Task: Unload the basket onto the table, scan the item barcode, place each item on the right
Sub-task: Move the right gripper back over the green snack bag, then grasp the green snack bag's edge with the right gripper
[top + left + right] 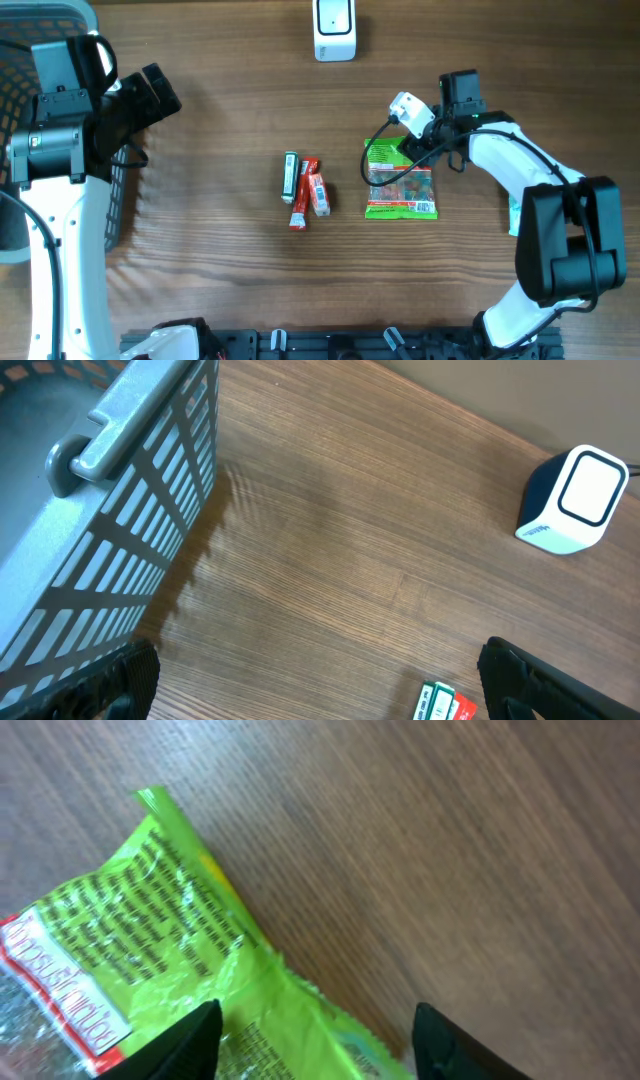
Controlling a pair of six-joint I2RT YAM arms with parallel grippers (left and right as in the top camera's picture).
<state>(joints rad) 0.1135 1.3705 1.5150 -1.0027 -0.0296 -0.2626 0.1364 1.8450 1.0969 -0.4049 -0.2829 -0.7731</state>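
Observation:
A green candy bag (400,180) with a barcode label lies flat on the wooden table at centre right. My right gripper (408,148) is at the bag's far, top edge. In the right wrist view the gripper (315,1042) is open, its two black fingers standing either side of the bag's crimped green edge (300,1010) with a gap on both sides. The white barcode scanner (334,28) stands at the table's far edge. My left gripper (160,92) hovers at the far left, wide open (320,690) over bare wood with nothing between its fingers.
A grey plastic basket (118,200) stands at the left edge, close beside the left arm (120,470). A green-and-white bar (290,177) and two red packets (312,192) lie in the middle of the table. The scanner (572,500) shows at the upper right of the left wrist view.

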